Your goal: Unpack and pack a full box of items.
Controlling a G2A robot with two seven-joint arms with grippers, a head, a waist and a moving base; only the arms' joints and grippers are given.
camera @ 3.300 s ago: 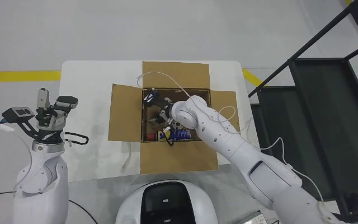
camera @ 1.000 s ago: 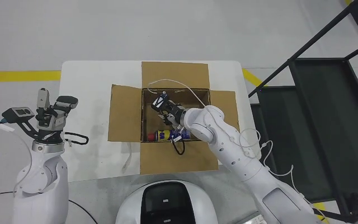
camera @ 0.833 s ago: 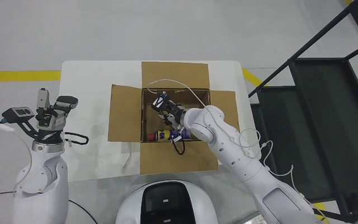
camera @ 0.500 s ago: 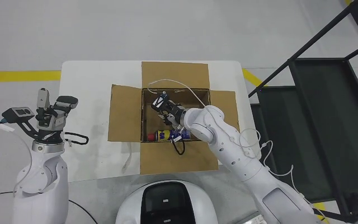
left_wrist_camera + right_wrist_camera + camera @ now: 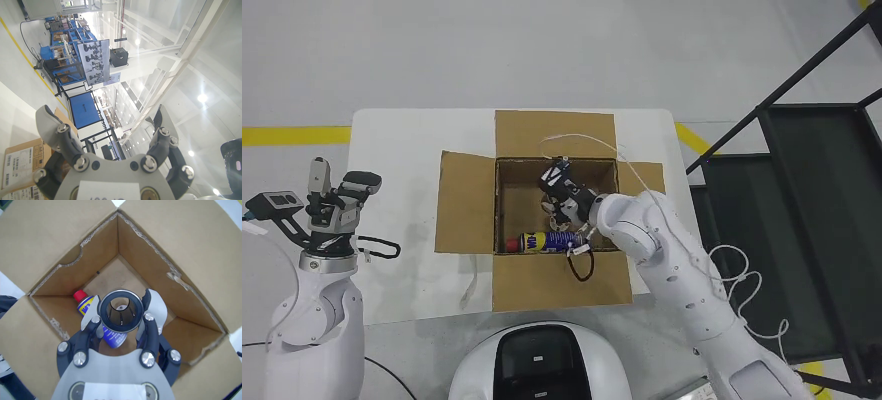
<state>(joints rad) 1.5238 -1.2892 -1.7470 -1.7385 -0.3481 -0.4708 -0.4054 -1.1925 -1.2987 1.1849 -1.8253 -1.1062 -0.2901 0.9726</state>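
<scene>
An open cardboard box with its four flaps spread sits in the middle of the white table. Inside it, my right gripper is shut on a metal cylinder with a black ring rim, a hollow sleeve seen end-on. A blue and yellow spray can with a red cap lies on the box floor near the front wall. My left gripper is held up off the table's left edge, open, with nothing between its fingers.
A black cable loop hangs over the box's front flap. A white cable arcs across the back flap. Dark metal stairs stand to the right of the table. Bare table lies left of the box.
My right gripper has risen and shifted right within the box with the cylinder in it. The spray can stays on the box floor. The left arm has not moved.
</scene>
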